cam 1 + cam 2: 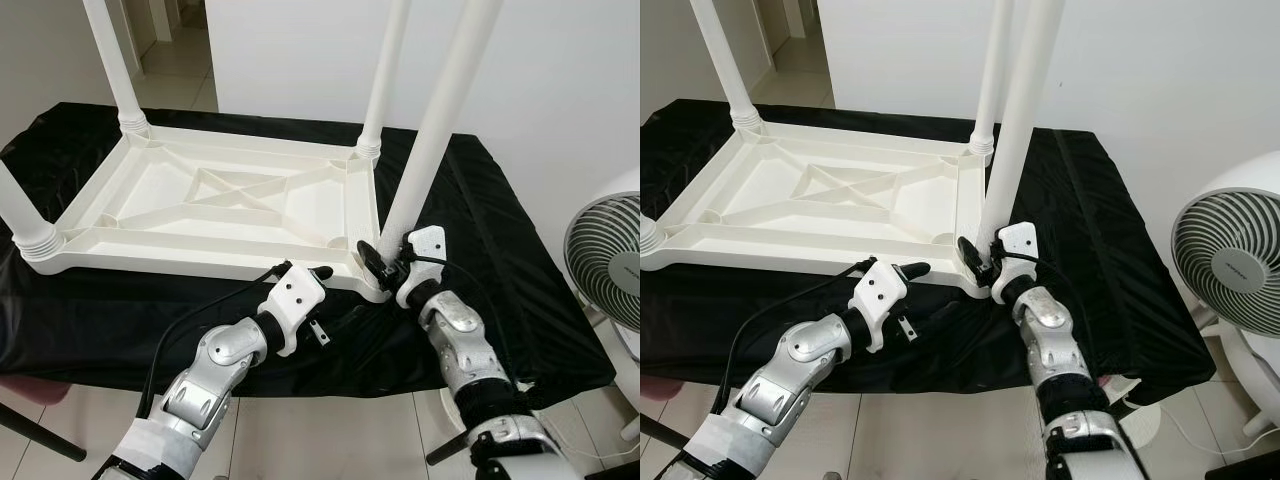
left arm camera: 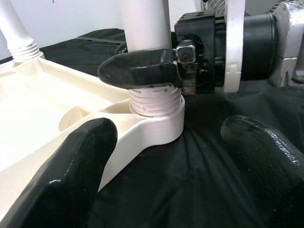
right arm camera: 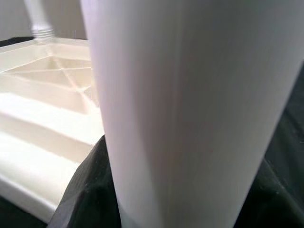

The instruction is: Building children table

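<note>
The left tool [image 1: 322, 272] sits nearest, its two black fingers [image 2: 71, 166] spread wide and holding nothing; one finger lies against the rim of the upturned white tabletop [image 1: 215, 205], the other hangs over the black cloth [image 1: 480, 230]. Just beyond its fingertips stands the corner socket [image 2: 159, 121], a round white collar with the threaded end of a table leg [image 1: 440, 120] seated in it.

The right tool [image 1: 372, 258] is just past that socket, closed around the base of this leg right above the threads, one black finger [image 2: 140, 69] wrapped across the leg's front. In the right wrist view the leg's smooth white shaft stands close before the camera, with the ribbed underside of the tabletop to one side of it.

The leg rises from the right tool, leaning slightly. Farther from both tools the tabletop lies upside down on the cloth-covered surface, with three more legs [image 1: 385, 70] upright in its other corners. Off beyond the right arm, well apart from the surface, stands a white fan [image 1: 605, 260] on the floor [image 1: 330, 440].
</note>
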